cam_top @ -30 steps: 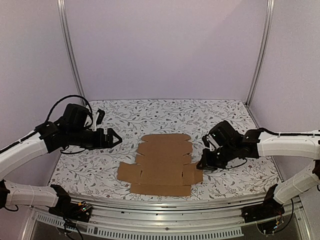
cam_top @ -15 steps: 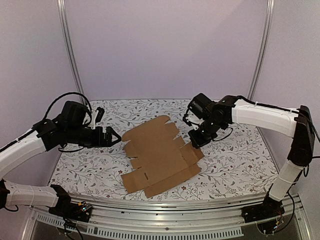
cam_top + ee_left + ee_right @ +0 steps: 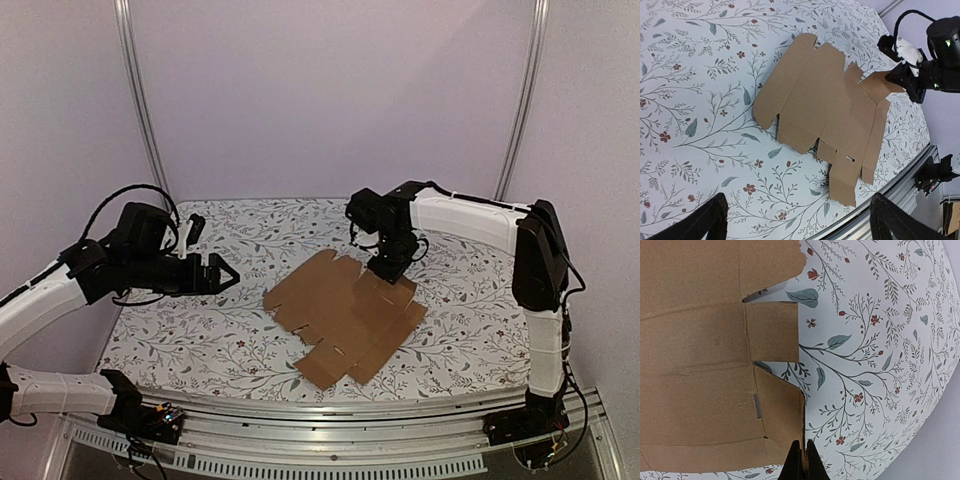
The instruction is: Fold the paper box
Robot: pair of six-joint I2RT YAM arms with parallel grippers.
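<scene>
The paper box [image 3: 340, 312] is a flat brown die-cut cardboard sheet with flaps and slits, lying skewed on the floral table. It also shows in the left wrist view [image 3: 825, 105] and the right wrist view [image 3: 705, 360]. My right gripper [image 3: 385, 266] is shut on the edge of a side flap [image 3: 785, 415] at the sheet's far right, lifting that flap slightly; its fingertips [image 3: 801, 460] pinch the cardboard. My left gripper [image 3: 222, 277] is open and empty, hovering left of the sheet, apart from it; its fingers [image 3: 700, 222] frame the bottom of the left wrist view.
The table has a floral cloth [image 3: 200, 340]. A metal rail [image 3: 330, 410] runs along the near edge. Purple walls with metal posts [image 3: 140, 110] enclose the back and sides.
My right gripper has dragged the sheet by its flap toward the back, turning it so it now lies skewed. The right arm swung toward the back and left. My left gripper has barely moved.
</scene>
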